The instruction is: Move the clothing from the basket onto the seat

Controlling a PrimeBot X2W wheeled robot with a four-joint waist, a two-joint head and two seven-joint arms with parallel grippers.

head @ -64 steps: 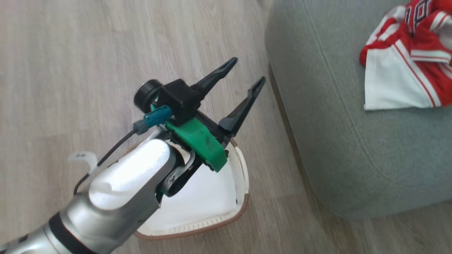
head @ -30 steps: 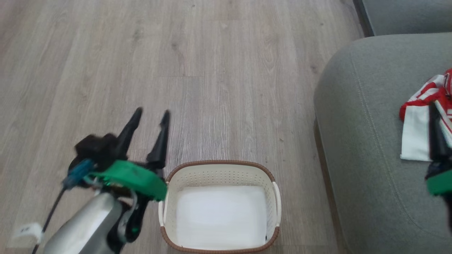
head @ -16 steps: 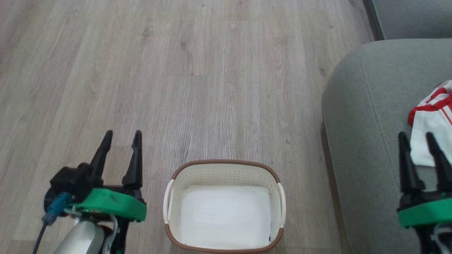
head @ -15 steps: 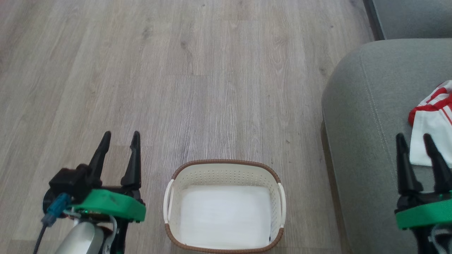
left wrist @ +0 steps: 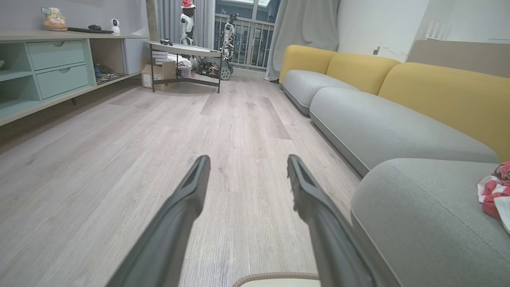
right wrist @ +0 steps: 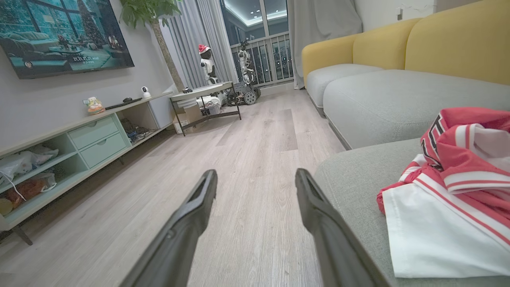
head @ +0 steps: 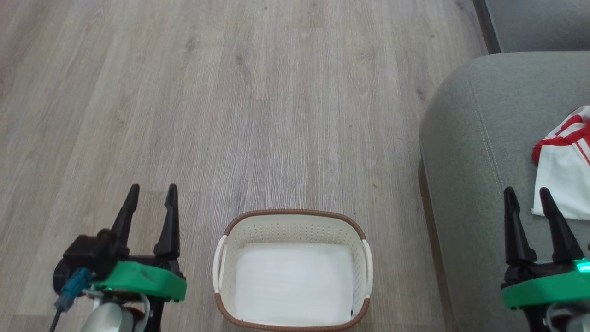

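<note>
The cream basket (head: 221,258) with its brown rim stands on the wood floor at the bottom centre, holding nothing but its white bottom. The red and white clothing (head: 564,170) (right wrist: 450,191) (left wrist: 494,191) lies bunched on the grey seat (head: 479,152) (right wrist: 350,179) (left wrist: 418,211) at the right. My left gripper (head: 151,190) (left wrist: 247,163) is open over the floor, left of the basket. Over the seat's front part, my right gripper (head: 525,192) (right wrist: 255,175) is open too, just left of the clothing and apart from it. Nothing sits between either pair of fingers.
More grey sofa cushions (left wrist: 370,123) with yellow backrests (left wrist: 446,91) run along the right. A low cabinet with drawers (left wrist: 59,67) lines the left wall, and a small table (left wrist: 187,50) stands at the far end. Wood floor (head: 276,115) stretches between them.
The head camera swung back onto the basket. Both grippers have drifted slightly down the head view over the last half second, still open. Clothing and basket have not moved.
</note>
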